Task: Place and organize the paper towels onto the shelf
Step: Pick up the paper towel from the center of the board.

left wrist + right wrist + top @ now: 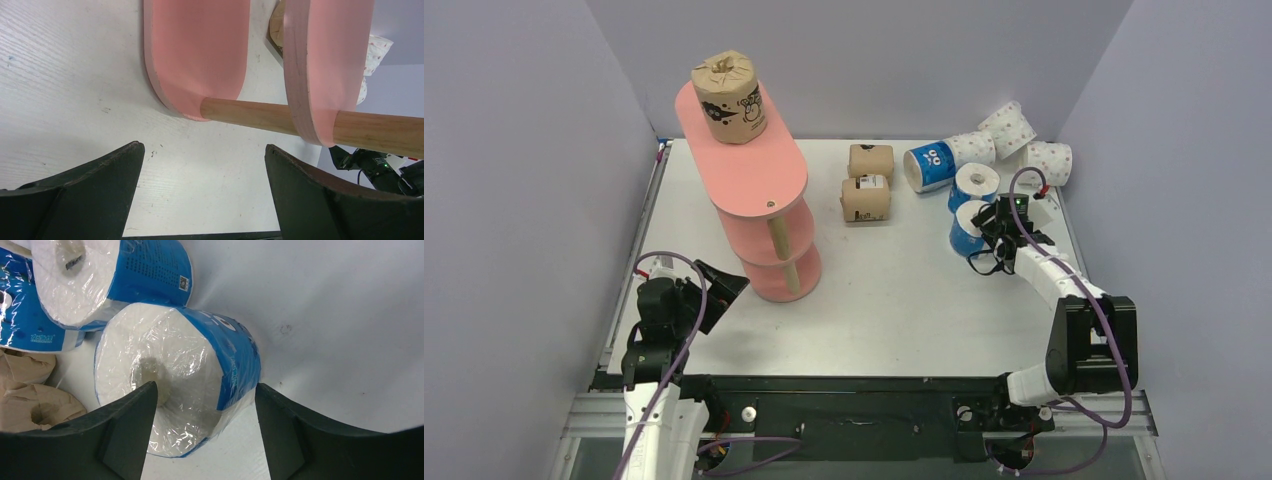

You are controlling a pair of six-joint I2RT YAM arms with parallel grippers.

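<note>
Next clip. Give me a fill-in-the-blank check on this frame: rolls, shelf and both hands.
1. The salmon-pink three-tier shelf holds one wrapped paper roll on its top board, coloured ____.
2. The rolls of that colour lying on the white table number ____.
3. The right hand is open at a white-ended roll whose wrapper is ____.
4. The left hand, near the shelf's bottom board, is ____.
Missing words: brown; two; blue; open.

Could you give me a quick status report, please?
Left hand open, empty, by the shelf. Right hand open over a blue roll. One brown roll on top tier. Another blue roll close beside it.
</note>
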